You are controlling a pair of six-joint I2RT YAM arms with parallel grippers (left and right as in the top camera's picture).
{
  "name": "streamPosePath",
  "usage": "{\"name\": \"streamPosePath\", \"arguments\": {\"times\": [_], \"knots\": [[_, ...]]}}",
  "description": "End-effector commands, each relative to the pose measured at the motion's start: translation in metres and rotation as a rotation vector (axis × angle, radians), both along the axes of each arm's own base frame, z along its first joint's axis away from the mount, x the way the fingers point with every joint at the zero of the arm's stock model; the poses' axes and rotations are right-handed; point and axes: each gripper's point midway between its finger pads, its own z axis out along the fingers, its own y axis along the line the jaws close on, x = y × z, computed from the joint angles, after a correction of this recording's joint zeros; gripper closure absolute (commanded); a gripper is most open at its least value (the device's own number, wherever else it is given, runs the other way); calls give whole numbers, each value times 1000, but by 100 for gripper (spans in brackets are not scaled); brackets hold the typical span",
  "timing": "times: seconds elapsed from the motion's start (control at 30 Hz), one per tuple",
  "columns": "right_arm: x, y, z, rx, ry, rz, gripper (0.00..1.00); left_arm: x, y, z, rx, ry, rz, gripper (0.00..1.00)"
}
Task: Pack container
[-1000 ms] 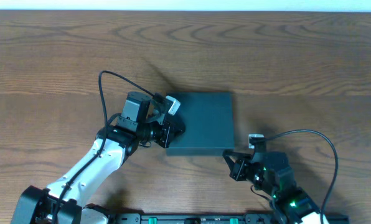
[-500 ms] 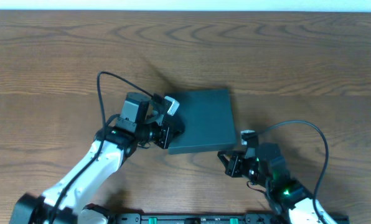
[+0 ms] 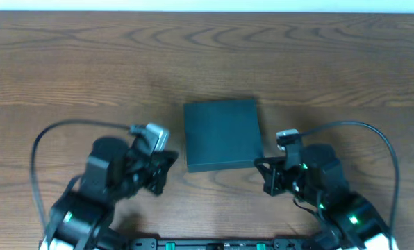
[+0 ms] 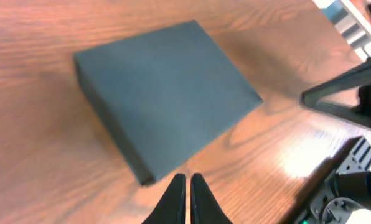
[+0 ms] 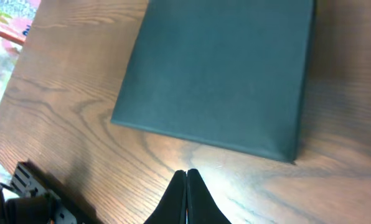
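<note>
The left gripper (image 3: 164, 170) is hanging well up over the table (image 3: 332, 69) with its two fingers drawn together, only a sliver showing between them in the left wrist view, and gripping nothing. The right gripper (image 3: 265, 175) is pointing at the table with its two fingers pressed tip to tip, likewise empty. Between the two grippers one container (image 3: 221, 134) is lying flat on the wood with its lid down. It is sitting apart from the left gripper and just beside the right one, whose wrist view shows bare wood between the tips and the near edge of the box. Two black cables are looping out, one (image 3: 54, 128) from the left arm and one (image 3: 374, 135) from the right.
</note>
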Motion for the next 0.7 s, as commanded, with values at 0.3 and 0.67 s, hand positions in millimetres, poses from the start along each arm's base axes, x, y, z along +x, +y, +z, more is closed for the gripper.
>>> {"name": "streamPosePath", "arguments": {"times": [0.3,0.67], "knots": [[-38,-47,34,3,-146,-142,1,-22,39,2,99,-54,130,5],[-43,-48,26,54,-50,-198,1,-22,39,1,94,-48,136,5]]}}
